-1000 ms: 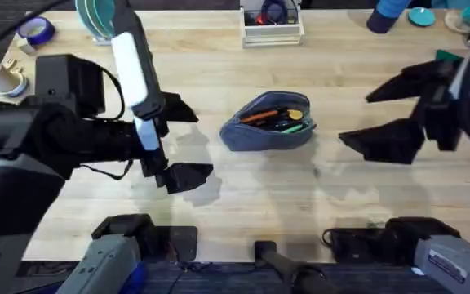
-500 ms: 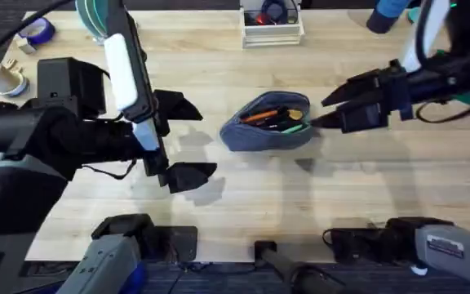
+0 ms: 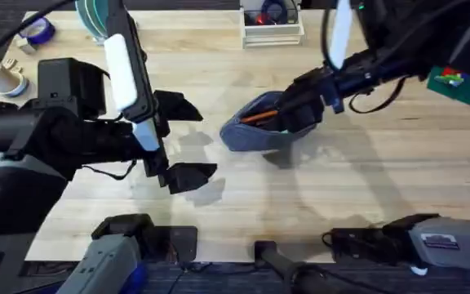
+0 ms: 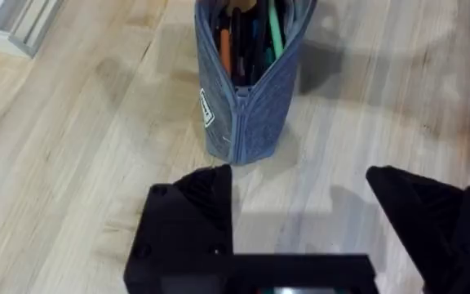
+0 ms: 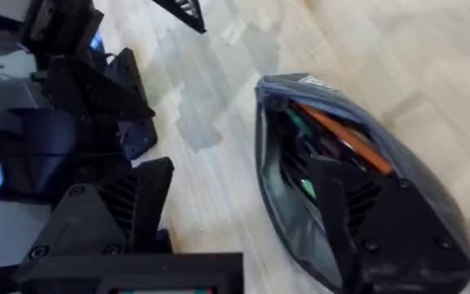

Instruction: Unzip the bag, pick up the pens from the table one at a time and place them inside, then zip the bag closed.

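1. Near the middle of the table (image 3: 365,180), the bag (image 3: 255,131) is lying unzipped, its opening gaping upward.
2. Inside it the pens (image 4: 247,41) are showing: an orange one, green ones and dark ones, all packed along the pouch.
3. From the right, the right gripper (image 3: 300,102) is reaching over the bag's far end with its fingers spread apart; in the right wrist view one finger (image 5: 382,220) is sitting over the open mouth, the other beside the pouch on the wood.
4. To the left of the bag, the left gripper (image 3: 182,139) is hovering with jaws wide, well apart from the pouch and gripping nothing.
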